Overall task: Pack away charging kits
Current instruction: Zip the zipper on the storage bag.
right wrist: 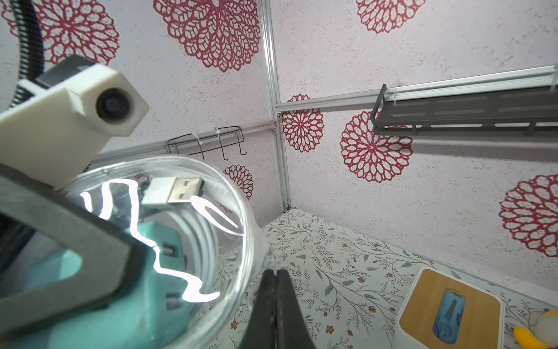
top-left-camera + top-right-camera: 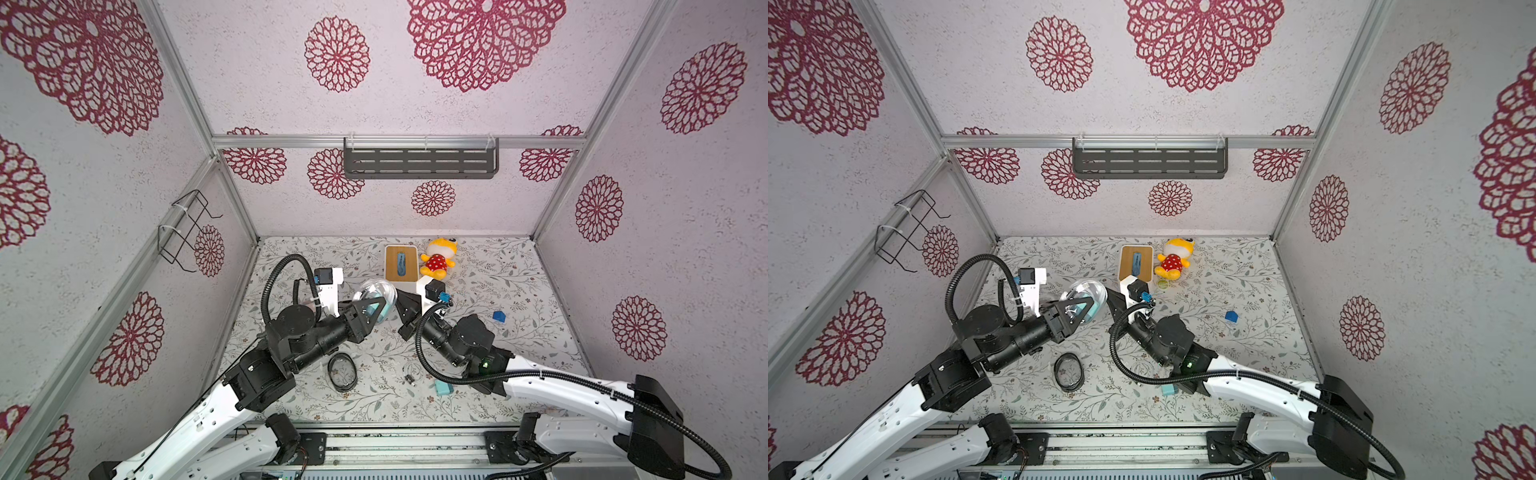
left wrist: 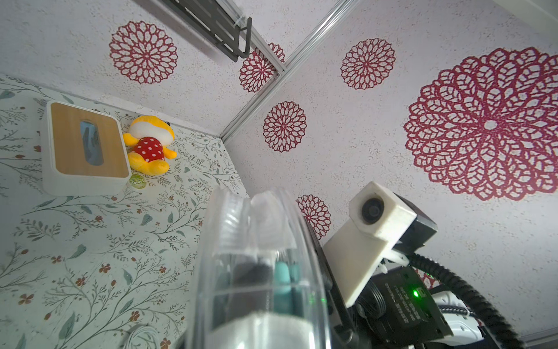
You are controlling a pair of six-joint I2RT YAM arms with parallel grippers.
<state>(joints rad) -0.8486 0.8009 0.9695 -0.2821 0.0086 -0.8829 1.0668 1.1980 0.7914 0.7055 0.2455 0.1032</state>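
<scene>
Floral table (image 2: 519,282), middle: teal adapter (image 1: 136,317) and coiled white cable (image 1: 202,238) inside a tilted clear jar (image 1: 250,235), glare-streaked.
My left gripper (image 2: 374,309) clamps the jar; my right gripper (image 1: 275,275), jaws pressed together, sits beside its rim. A second teal adapter (image 2: 443,388) lies near the front edge, half hidden by my right arm (image 2: 552,384).

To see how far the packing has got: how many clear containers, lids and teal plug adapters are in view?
Clear container: 1
Lid: 1
Teal plug adapters: 2, one in the container, one on the table
Total: 4
</scene>
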